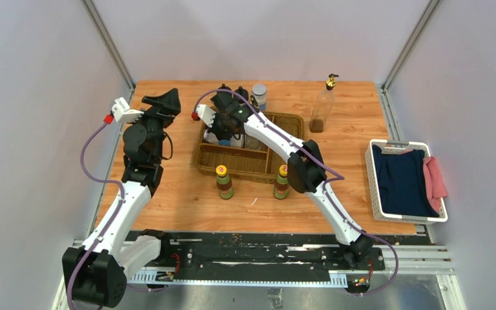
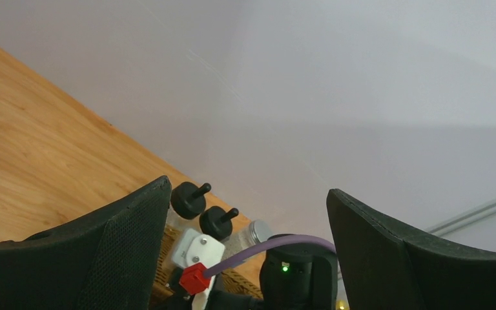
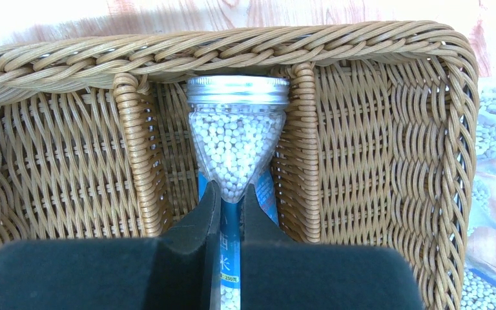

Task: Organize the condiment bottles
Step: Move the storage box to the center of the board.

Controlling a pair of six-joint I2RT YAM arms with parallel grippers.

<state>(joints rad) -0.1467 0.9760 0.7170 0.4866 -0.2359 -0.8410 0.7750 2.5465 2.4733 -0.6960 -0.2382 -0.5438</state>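
Wooden desk (image 1: 181, 194) is carrying a wicker basket (image 3: 232, 39) at centre frame, and a silver-lidded jar of white beads (image 3: 237, 129) is sitting in its narrow middle compartment. Right claw (image 3: 230, 190) is hanging over that jar with fingers nearly together, visibly gripping nothing. Left claw (image 2: 248, 194) is gaping wide and empty at upper left.

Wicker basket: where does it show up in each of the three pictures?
Top external: wicker basket at the table's centre.
Left wrist: a sliver of wicker basket at the bottom edge.
Right wrist: wicker basket fills the picture.
Shared landmark: the wooden table.
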